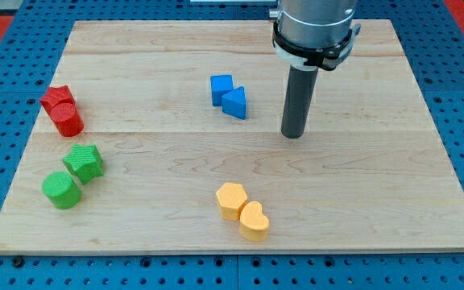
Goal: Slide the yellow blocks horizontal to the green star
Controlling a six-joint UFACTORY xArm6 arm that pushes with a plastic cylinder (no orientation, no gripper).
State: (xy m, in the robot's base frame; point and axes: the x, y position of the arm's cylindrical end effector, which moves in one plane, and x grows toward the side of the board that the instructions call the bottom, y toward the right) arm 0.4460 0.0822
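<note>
Wooden bench (377, 201) on blue pegboard. No jaws here; my tip (293, 135) holds nothing, right of centre, well apart from the yellow hexagon (231, 200) and yellow heart (254, 221) touching near the bottom edge. Green star (84, 162) sits near the left edge.

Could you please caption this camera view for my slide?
My tip rests right of the blue blocks, above the yellow blocks.

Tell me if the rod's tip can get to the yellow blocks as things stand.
Probably yes. My tip sits toward the view's top from the yellow hexagon and yellow heart, with only bare board between; the blue blocks lie off that path.
</note>
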